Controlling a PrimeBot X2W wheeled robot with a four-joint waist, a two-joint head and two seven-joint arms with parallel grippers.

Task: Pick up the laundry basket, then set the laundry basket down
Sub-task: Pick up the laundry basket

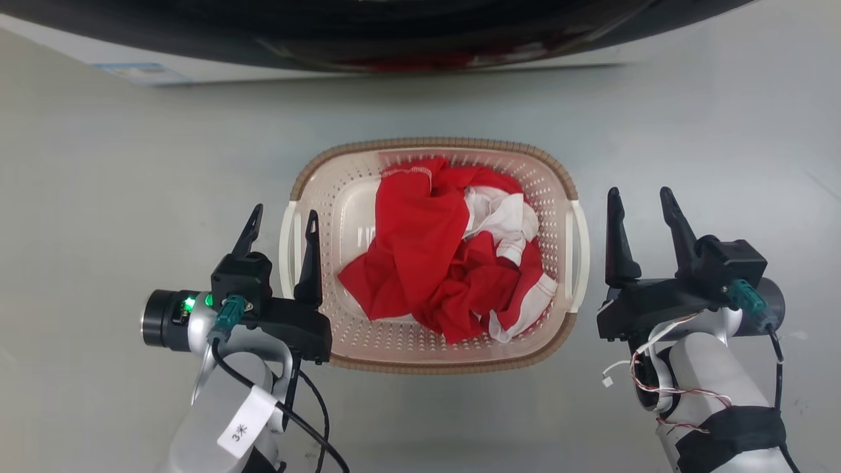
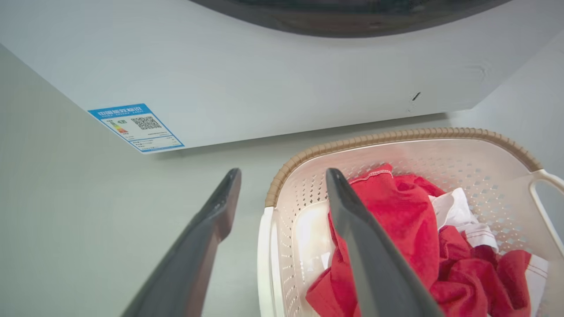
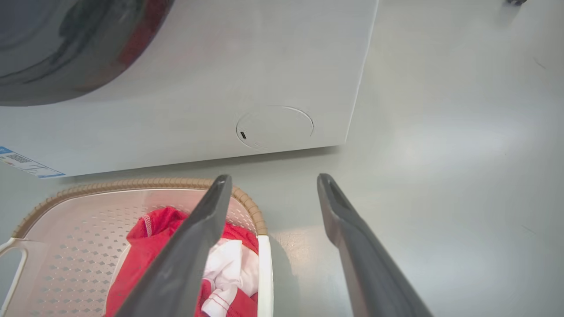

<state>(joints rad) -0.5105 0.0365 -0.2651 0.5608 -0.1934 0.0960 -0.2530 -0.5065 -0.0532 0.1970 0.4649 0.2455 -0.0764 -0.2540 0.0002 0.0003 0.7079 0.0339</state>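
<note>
The laundry basket (image 1: 433, 142), cream-white with a brown rim, stands on the grey floor holding red and white clothes (image 1: 447, 256). My left gripper (image 1: 284, 215) is open and straddles the basket's white left handle (image 1: 287, 253). In the left wrist view, one finger of the left gripper (image 2: 282, 176) is over the clothes and the other is outside the basket (image 2: 396, 135). My right gripper (image 1: 640, 196) is open just right of the right handle (image 1: 581, 256). In the right wrist view, that handle (image 3: 265, 273) shows between the fingers of the right gripper (image 3: 274, 179).
A white washer (image 2: 264, 79) with a dark round door (image 1: 394, 33) stands just beyond the basket, with a blue label (image 2: 136, 127) low on its front. Bare grey floor (image 1: 98, 197) lies on both sides of the basket.
</note>
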